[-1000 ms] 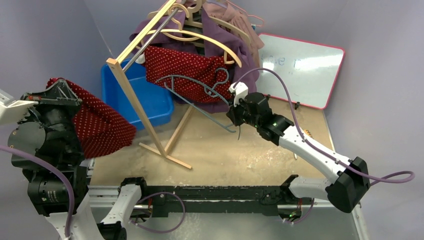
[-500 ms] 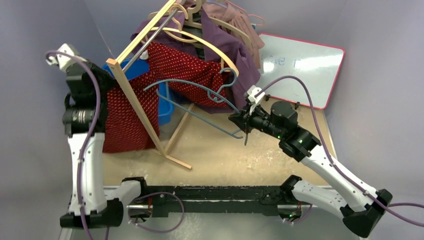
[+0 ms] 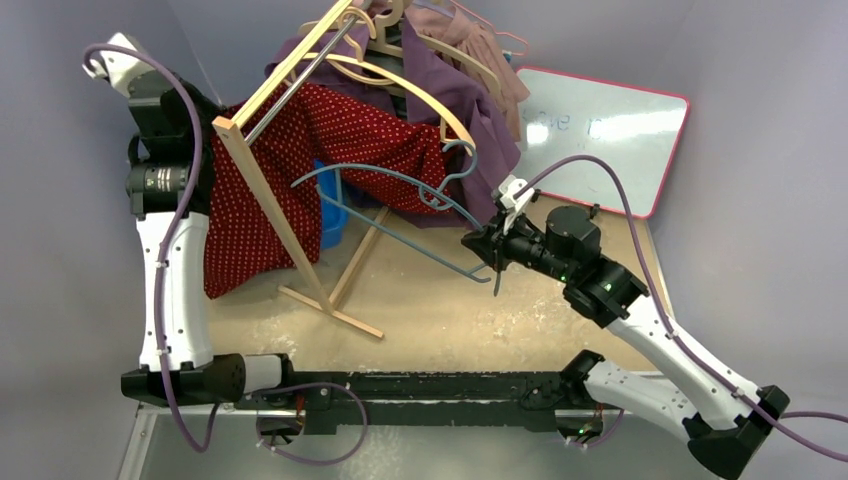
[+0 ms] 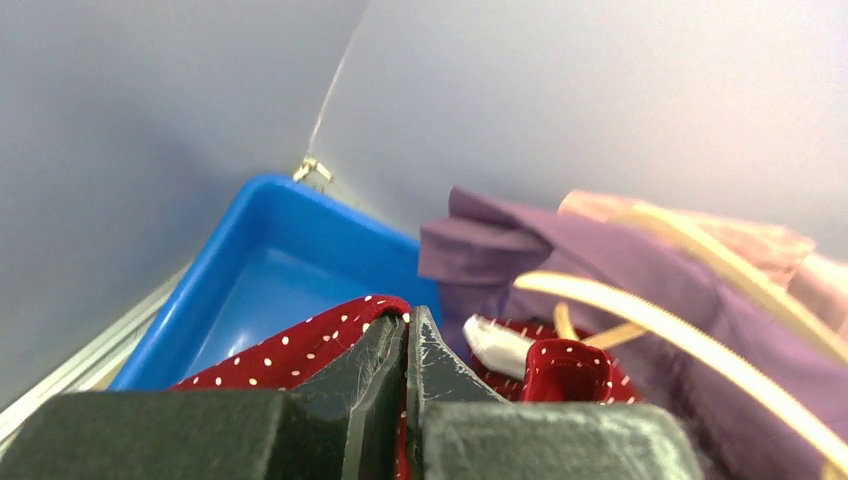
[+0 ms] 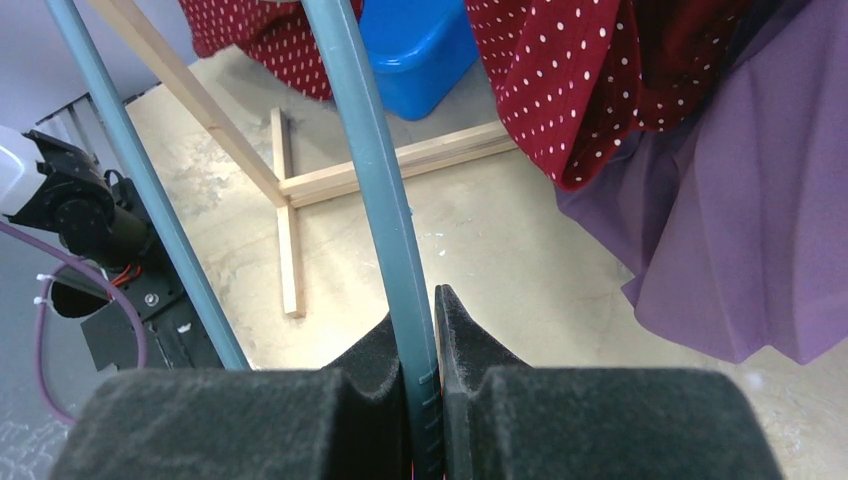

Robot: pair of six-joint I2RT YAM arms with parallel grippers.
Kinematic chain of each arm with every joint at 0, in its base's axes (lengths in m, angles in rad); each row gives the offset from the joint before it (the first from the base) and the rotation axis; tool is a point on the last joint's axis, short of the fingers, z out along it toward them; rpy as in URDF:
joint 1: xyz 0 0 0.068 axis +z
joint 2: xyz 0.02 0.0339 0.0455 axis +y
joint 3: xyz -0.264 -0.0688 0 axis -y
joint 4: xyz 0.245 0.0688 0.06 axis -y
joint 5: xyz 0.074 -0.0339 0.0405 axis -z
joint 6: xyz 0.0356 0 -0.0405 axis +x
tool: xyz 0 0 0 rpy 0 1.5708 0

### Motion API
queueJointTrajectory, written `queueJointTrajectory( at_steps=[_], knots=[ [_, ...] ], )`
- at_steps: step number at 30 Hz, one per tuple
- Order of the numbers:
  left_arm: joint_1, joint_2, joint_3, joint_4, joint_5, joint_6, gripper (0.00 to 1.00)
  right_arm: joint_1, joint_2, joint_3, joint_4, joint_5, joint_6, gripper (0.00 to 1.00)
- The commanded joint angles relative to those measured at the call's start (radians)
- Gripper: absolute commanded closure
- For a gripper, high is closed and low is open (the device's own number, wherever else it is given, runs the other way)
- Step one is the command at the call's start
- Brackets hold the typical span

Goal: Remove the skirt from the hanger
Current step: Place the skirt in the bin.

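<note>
The red white-dotted skirt (image 3: 345, 130) is off the blue-grey hanger (image 3: 392, 172), behind the wooden rack's front post, and its loose end hangs down at the left (image 3: 240, 235). My left gripper (image 3: 196, 118) is raised at the far left, shut on a fold of the skirt (image 4: 300, 345), jaws (image 4: 405, 325) pressed together. My right gripper (image 3: 473, 243) is shut on the hanger's curved upper arm, which runs up between its pads (image 5: 460, 325). Another red dotted garment hangs behind the hanger's hook.
A wooden clothes rack (image 3: 268, 205) stands mid-table, carrying wooden hangers (image 3: 420, 85) with purple garments (image 3: 470, 95). A blue bin (image 3: 331, 215) sits behind the rack, seen also in the left wrist view (image 4: 270, 285). A whiteboard (image 3: 600, 130) leans at the back right. The rack's foot (image 5: 290, 215) crosses the floor.
My left arm swung from close to the camera to upright at the far left, carrying the skirt rightward and back, behind the rack's post. My right gripper drew the hanger slightly right and up.
</note>
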Motion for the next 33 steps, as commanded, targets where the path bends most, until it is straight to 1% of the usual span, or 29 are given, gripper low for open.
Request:
queueJointTrajectory(
  at_steps=[1,3,7,11,14,17,20,27,30,33],
  knots=[
    [0.003,0.02,0.155,0.147,-0.11,0.028,1.0,-0.003,-0.023,0.018,0.01,0.027,0.001,1.0],
    [0.003,0.041,0.207,0.158,-0.139,0.042,1.0,-0.003,-0.032,0.014,0.006,0.035,0.003,1.0],
    [0.003,0.078,0.298,0.164,-0.14,0.048,1.0,-0.003,-0.041,0.015,0.019,0.041,0.004,1.0],
    [0.003,0.084,0.269,0.223,-0.116,0.026,1.0,-0.003,-0.024,0.032,0.015,0.041,0.001,1.0],
    [0.003,0.122,0.29,0.235,-0.082,0.009,1.0,-0.003,-0.018,0.032,0.027,0.048,0.003,1.0],
    [0.005,0.167,0.325,0.237,-0.027,-0.029,1.0,-0.003,-0.012,0.031,0.04,0.062,0.007,1.0],
    [0.003,0.182,0.321,0.269,0.048,-0.097,1.0,-0.003,-0.011,0.033,0.033,0.065,0.01,1.0],
    [0.005,0.201,0.265,0.375,0.309,-0.274,1.0,-0.003,-0.012,0.036,0.033,0.067,0.01,1.0],
    [0.008,0.205,0.277,0.388,0.365,-0.297,1.0,-0.003,-0.007,0.035,0.024,0.067,0.01,1.0],
    [0.012,0.188,0.266,0.381,0.383,-0.285,1.0,-0.003,-0.001,0.035,0.028,0.065,0.009,1.0]
  ],
)
